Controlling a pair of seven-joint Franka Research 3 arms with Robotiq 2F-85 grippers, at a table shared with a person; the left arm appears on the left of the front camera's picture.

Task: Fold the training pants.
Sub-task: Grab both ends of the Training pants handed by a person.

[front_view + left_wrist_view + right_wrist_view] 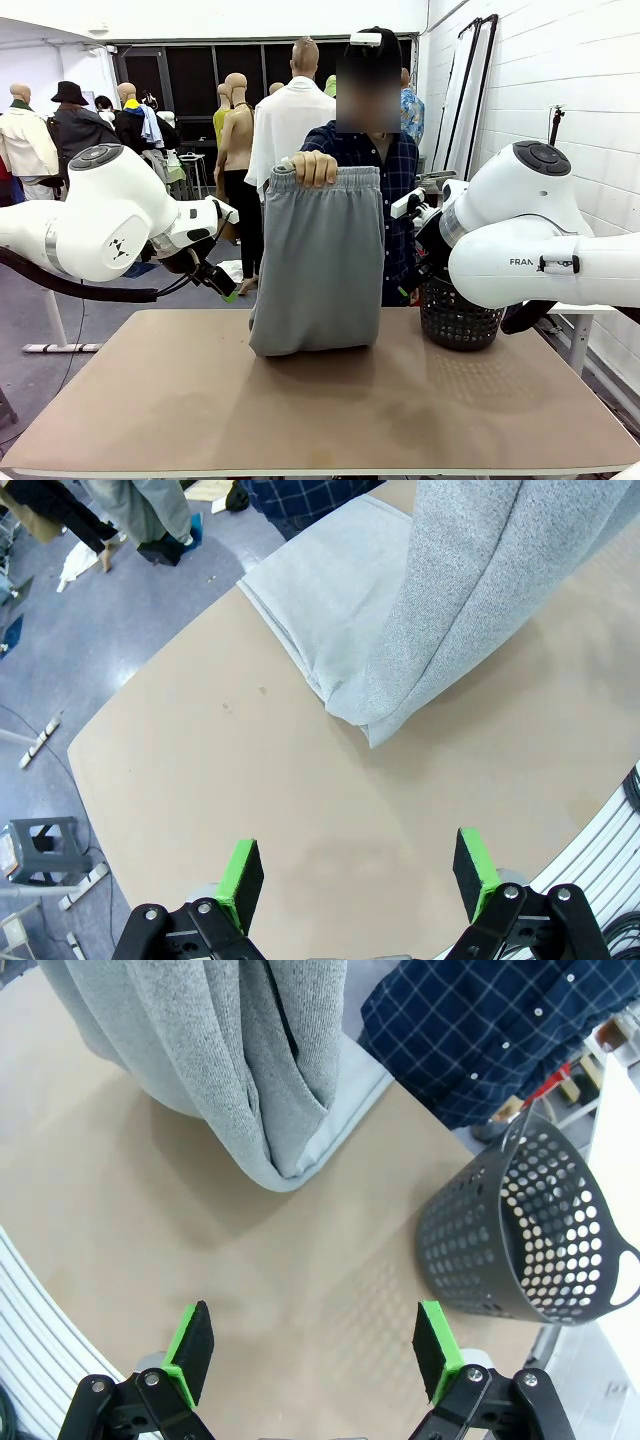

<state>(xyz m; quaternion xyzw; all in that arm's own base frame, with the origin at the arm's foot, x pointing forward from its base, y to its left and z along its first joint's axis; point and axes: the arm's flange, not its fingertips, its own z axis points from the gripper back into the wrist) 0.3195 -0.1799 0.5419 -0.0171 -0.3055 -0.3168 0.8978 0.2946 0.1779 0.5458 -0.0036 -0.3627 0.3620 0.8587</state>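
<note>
The training pants [318, 262] hang upright from the person's hand [315, 168], lower end crumpled on the bench [200, 400] at its far middle. They sit between the arms, left jaws and right jaws both wide and empty, neither clearly nearer

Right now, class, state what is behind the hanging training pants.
A person in a blue checked shirt, whose hand grips the waistband. The training pants hide most of the torso.
</note>
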